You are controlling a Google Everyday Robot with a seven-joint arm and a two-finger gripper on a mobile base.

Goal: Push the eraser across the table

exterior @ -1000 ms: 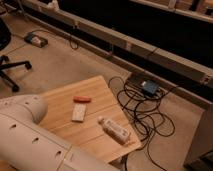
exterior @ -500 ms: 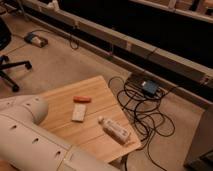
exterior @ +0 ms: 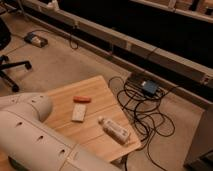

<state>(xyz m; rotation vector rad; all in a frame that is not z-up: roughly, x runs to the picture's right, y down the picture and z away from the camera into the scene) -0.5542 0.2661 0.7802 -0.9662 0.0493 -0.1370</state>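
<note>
The light wooden plank-striped table (exterior: 107, 95) stands in the lower middle of the camera view. On it lies a flat pale rectangular block (exterior: 78, 112), which looks like the eraser. A small orange-red bar (exterior: 82, 99) lies just beyond it. A white bottle (exterior: 114, 130) lies on its side near the table's right edge. My white arm (exterior: 35, 135) fills the lower left and covers the table's left part. The gripper is out of view.
A tangle of black cables (exterior: 145, 112) and a blue box (exterior: 149, 87) lie on the floor right of the table. An office chair base (exterior: 10, 67) stands at the left. A small device (exterior: 35, 39) lies on the floor at the back left. A long low ledge (exterior: 125, 42) runs behind.
</note>
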